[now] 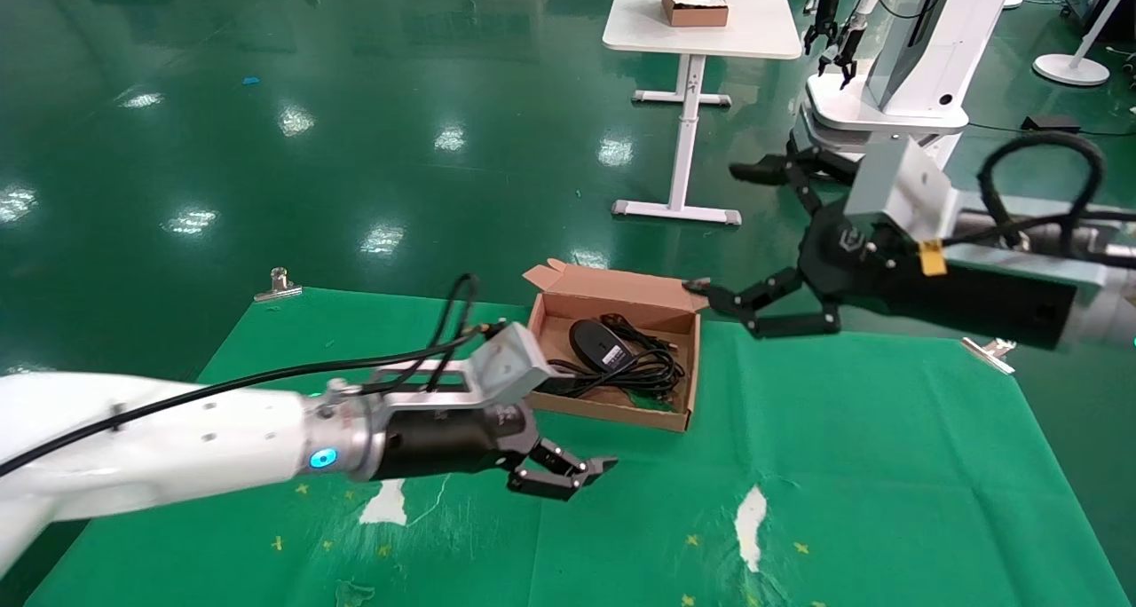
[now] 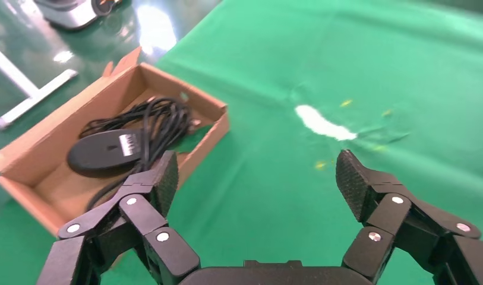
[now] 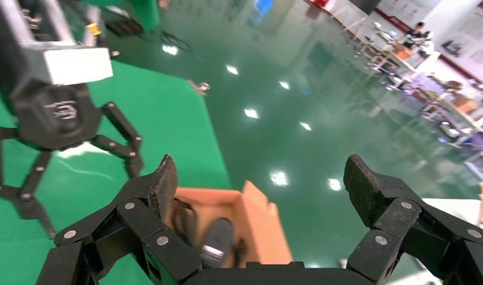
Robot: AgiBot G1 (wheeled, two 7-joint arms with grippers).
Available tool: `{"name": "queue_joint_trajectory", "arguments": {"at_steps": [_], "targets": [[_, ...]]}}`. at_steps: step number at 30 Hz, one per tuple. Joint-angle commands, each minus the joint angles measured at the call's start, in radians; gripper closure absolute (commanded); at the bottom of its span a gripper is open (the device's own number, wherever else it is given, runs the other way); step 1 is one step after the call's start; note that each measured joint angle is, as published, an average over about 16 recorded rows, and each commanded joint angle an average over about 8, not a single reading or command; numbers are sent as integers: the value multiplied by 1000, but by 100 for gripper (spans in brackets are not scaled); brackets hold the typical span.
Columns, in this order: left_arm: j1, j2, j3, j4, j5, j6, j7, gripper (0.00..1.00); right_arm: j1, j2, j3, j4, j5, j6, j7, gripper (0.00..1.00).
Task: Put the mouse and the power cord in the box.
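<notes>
The brown cardboard box (image 1: pixel 612 289) sits on the green cloth near the table's far edge, flaps along its far side. Inside lie the black mouse (image 1: pixel 599 345) with its white label and a loose coil of black power cord (image 1: pixel 655 369); the plug is not distinguishable. My left gripper (image 1: pixel 590 478) hangs open and empty over the cloth just in front of the box. In its wrist view, the mouse (image 2: pixel 102 151) and cord (image 2: pixel 161 116) lie in the box (image 2: pixel 210 132). My right gripper (image 1: pixel 714 230) is open and empty, raised beside the box's far right corner.
A green cloth (image 1: pixel 887 465) with white torn patches (image 1: pixel 750 514) covers the table, held by metal clips (image 1: pixel 278 283) (image 1: pixel 990 351). Beyond it stand a white table (image 1: pixel 754 35) holding another box with white contents (image 1: pixel 697 5), and another robot (image 1: pixel 905 66).
</notes>
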Motion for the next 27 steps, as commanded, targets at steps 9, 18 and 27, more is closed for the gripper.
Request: {"name": "queue_joint_trajectory", "arguments": {"at_steps": [9,18,27], "targets": [[119,-128,-199,-99,-151,175,25,0,-107,50,46,97,95,-81,108,0],[227,-244,-378,-188,-287,333,47,0,-203,96,87,185,180,-154,205,0],[334,-359,-557,-278,-423,491,69,0,-299,141,129,272,266,-227,302,0]]}}
